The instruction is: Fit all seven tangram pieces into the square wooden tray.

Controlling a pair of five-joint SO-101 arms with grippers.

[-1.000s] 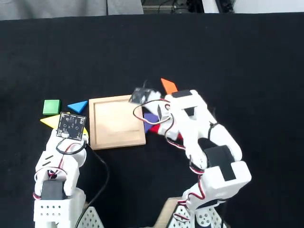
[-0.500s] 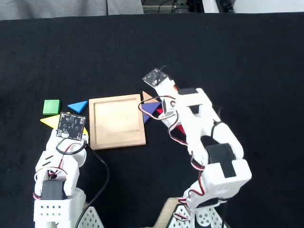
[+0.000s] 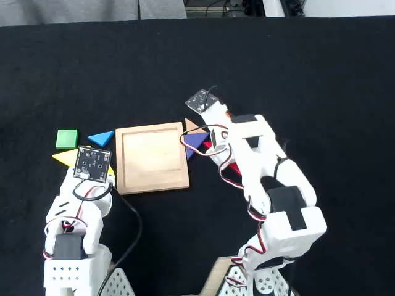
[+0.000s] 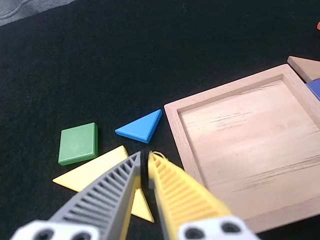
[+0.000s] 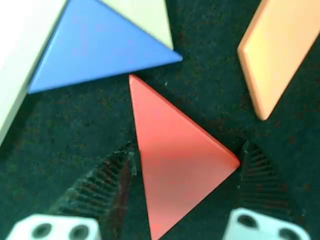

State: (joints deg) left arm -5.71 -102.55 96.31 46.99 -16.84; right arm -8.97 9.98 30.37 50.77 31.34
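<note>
The square wooden tray lies empty. To its left are a green square, a small blue triangle and a yellow triangle. My left gripper hovers shut over the yellow triangle's edge, holding nothing. Right of the tray lie a tan triangle, a blue triangle, a red triangle and an orange parallelogram. My right gripper is open, one finger on each side of the red triangle.
Black cloth covers the table, with wide free room at the back and far right. The right arm leans over the pieces beside the tray's right rim. The left arm's base stands near the front edge.
A second ago the right wrist hung over the tray's far right corner; it swung farther back, uncovering the tan and blue triangles. Since half a second ago nothing has moved. The left arm stayed still.
</note>
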